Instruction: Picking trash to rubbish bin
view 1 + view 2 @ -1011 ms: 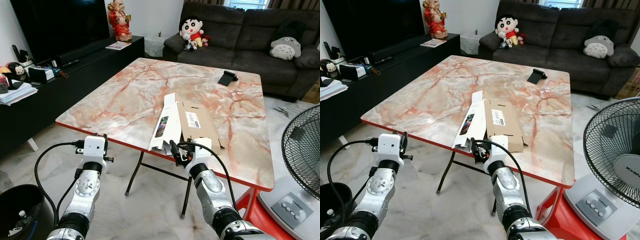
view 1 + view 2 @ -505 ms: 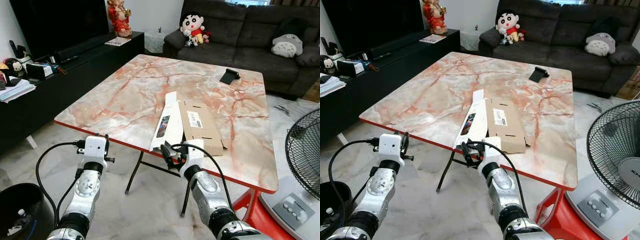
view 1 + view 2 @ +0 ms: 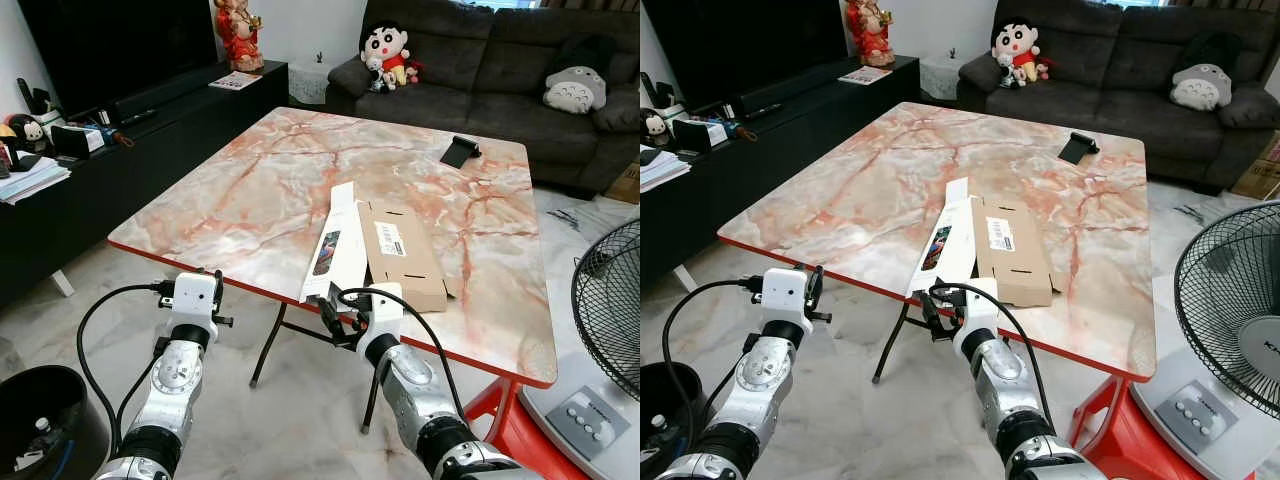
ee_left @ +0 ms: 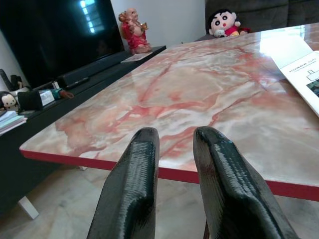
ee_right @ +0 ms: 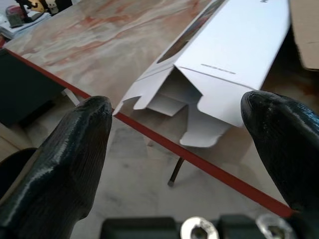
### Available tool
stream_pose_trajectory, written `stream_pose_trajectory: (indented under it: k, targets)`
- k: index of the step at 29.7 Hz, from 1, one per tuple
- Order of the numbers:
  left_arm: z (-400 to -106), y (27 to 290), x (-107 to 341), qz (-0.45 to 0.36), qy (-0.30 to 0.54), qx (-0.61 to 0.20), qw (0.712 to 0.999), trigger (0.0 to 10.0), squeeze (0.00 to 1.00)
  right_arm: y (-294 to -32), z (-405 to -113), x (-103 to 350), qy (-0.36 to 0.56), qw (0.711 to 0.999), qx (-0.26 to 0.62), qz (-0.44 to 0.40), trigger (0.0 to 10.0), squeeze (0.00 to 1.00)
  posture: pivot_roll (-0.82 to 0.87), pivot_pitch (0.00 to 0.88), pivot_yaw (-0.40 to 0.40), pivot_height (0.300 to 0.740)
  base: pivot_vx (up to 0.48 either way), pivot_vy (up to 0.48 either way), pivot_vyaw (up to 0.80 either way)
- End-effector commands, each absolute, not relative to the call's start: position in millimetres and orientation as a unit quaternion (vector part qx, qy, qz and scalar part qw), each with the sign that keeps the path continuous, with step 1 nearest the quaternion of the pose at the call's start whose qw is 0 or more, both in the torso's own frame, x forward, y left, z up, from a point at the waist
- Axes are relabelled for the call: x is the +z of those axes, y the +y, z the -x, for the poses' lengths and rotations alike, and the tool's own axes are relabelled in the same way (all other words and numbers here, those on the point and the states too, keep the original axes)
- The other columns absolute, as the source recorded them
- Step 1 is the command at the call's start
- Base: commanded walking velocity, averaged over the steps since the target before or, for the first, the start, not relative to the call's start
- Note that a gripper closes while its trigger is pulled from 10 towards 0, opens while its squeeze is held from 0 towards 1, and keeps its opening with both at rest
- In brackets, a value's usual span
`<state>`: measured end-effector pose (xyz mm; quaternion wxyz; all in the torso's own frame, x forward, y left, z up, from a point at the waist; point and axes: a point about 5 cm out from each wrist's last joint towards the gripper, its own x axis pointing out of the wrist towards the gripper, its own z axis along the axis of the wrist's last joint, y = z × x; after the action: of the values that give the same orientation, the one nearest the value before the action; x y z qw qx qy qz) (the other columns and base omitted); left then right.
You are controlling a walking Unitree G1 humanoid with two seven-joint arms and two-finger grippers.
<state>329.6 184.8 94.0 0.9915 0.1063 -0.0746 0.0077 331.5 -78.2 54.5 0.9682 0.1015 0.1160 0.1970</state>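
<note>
- Our right gripper [image 5: 174, 144] is spread wide just off the near table edge, fingers flanking the open end of the white box [image 3: 338, 255]
- White box lies flat on the marble table [image 3: 250, 190], its torn flaps overhanging the red rim; a brown cardboard box [image 3: 402, 255] lies just beside it, touching along one side
- Our left gripper [image 4: 172, 174] is held just off the near-left table edge, above tabletop height, fingers close together with a narrow gap, holding nothing
- Step in hand, as we judge it: closing on the white box end. To do it well we should advance until the flaps sit well between the fingers, keep level with the tabletop, and pinch the flattened body, not a loose flap that may tear or fold
- Risk: dragging the brown box along
- Rubbish bin [image 3: 40, 420] stands on the floor at our lower left, well apart from the table
- Room: dark sofa [image 3: 500, 70] with plush toys behind, black TV console [image 3: 130, 120] on our left, a fan [image 3: 610, 300] on our right, a small black object [image 3: 458, 152] at the far table corner
</note>
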Motion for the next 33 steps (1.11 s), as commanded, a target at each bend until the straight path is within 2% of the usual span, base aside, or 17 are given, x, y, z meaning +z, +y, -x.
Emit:
stream_pose_trajectory:
  k: [1, 16, 25, 33]
  targets:
    - [-328.9, 183.4, 90.0, -0.1, -0.062, 0.005, 0.993, 10.0, 0.0, -80.0, -335.4, 60.0, 0.108, 0.971, 0.188, -0.105, 10.0, 0.0, 0.03, 0.0, -0.023, 0.74, 0.0, 0.0, 0.0]
    - [-330.2, 183.9, 90.6, -0.099, -0.058, 0.003, 0.993, 10.0, 0.0, -90.6, -341.6, 59.5, 0.128, 0.975, 0.121, -0.134, 10.0, 0.0, 0.03, 0.0, -0.021, 0.74, 0.0, 0.0, 0.0]
    - [-330.5, 183.0, 90.6, -0.097, -0.055, -0.002, 0.994, 10.0, 0.0, -84.9, -345.7, 63.3, 0.145, 0.962, 0.126, -0.197, 10.0, 0.0, 0.04, 0.0, -0.021, 0.74, 0.0, 0.0, 0.0]
    - [-331.2, 182.8, 90.5, -0.096, -0.052, -0.008, 0.994, 10.0, 0.0, -78.6, -347.4, 66.1, 0.151, 0.955, 0.135, -0.218, 10.0, 0.0, 0.04, 0.0, -0.021, 0.74, 0.0, 0.0, 0.0]
